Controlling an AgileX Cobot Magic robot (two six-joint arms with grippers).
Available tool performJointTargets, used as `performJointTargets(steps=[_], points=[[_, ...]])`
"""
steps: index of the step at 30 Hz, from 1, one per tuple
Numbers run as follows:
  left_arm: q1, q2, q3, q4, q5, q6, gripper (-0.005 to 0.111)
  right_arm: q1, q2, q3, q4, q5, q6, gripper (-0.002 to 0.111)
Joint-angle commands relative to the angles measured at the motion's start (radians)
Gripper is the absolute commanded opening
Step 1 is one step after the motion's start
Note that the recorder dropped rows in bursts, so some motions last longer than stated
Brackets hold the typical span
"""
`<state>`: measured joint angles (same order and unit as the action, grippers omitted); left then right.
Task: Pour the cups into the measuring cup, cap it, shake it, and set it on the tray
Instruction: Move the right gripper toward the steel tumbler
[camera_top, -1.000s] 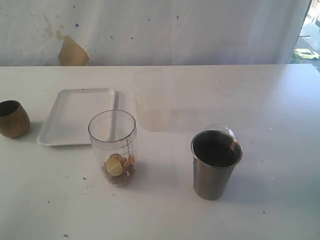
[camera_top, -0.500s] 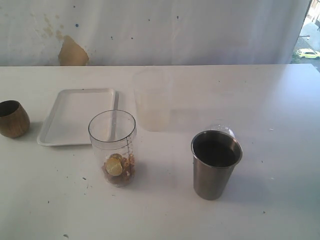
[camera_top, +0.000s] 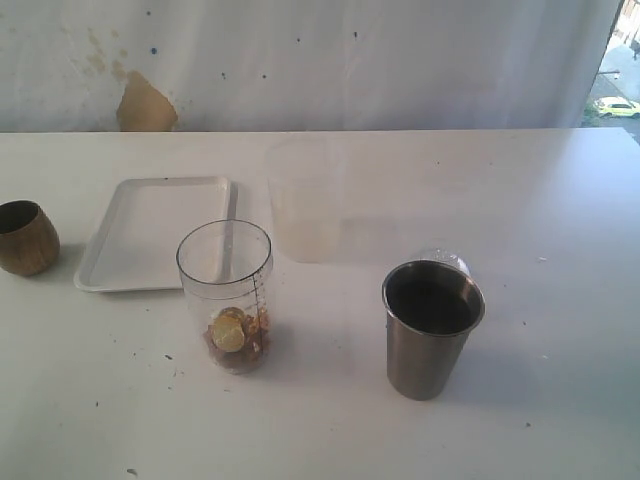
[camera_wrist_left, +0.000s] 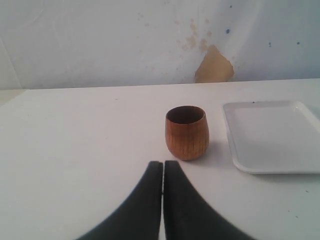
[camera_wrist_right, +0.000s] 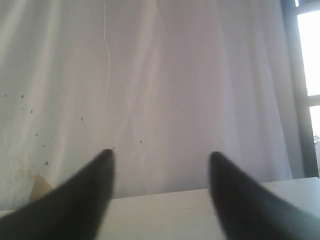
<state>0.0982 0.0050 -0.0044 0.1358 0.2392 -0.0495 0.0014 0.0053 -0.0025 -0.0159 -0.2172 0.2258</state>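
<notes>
Left end effector, tips pressed together and empty, faces the upright wooden cup straight ahead, just beside the tray; right end effector, tips parted and empty, faces the curtain, with the steel tumbler on its side of the surface.

The exterior view looks down the tabletop; the low left wrist view shares its nine-o'clock wooden cup; the right wrist view faces the curtain.

wide gap, measuring cup to tumbler
</notes>
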Motion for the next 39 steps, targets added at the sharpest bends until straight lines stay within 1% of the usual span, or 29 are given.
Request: performJointTargets(steps=[1,2,5,9,11,12,16,17,18,23,27,32,39], points=[[0.0,-0.005,0.004,-0.002,0.0,0.002,0.001,-0.001,-0.002,0.002,-0.003,-0.039,0.047,0.101],[0.0,-0.005,0.004,-0.002,0.0,0.002,0.001,-0.001,0.011,0.002,-0.012,-0.054,0.068,0.105],[0.0,-0.005,0.004,-0.002,0.0,0.002,0.001,-0.001,0.078,0.002,-0.146,-0.103,0.174,0.105],[0.0,-0.005,0.004,-0.002,0.0,0.002,0.001,-0.001,0.202,0.002,-0.523,-0.242,0.436,0.105],[0.0,-0.005,0.004,-0.002,0.0,0.002,0.001,-0.001,0.286,0.002,-0.684,-0.348,0.515,0.105],[0.0,-0.005,0.004,-0.002,0.0,0.002,0.001,-0.001,0.322,0.002,-0.72,-0.382,0.526,0.105],[0.0,-0.005,0.004,-0.002,0.0,0.002,0.001,-0.001,0.504,0.002,-0.74,-0.447,0.538,0.105],[0.0,-0.005,0.004,-0.002,0.0,0.002,0.001,-0.001,0.6,0.002,-0.757,-0.509,0.53,0.105],[0.0,-0.005,0.004,-0.002,0.0,0.002,0.001,-0.001,0.648,0.002,-0.772,-0.55,0.509,0.105],[0.0,-0.005,0.004,-0.002,0.0,0.002,0.001,-0.001,0.955,0.002,-0.77,-0.725,0.312,0.105],[0.0,-0.005,0.004,-0.002,0.0,0.002,0.001,-0.001,1.159,0.002,-0.737,-0.778,0.168,0.105],[0.0,-0.005,0.004,-0.002,0.0,0.002,0.001,-0.001,1.303,-0.032,-0.706,-0.809,0.11,0.105],[0.0,-0.005,0.004,-0.002,0.0,0.002,0.001,-0.001,1.405,-0.074,-0.711,-0.838,0.084,0.105]])
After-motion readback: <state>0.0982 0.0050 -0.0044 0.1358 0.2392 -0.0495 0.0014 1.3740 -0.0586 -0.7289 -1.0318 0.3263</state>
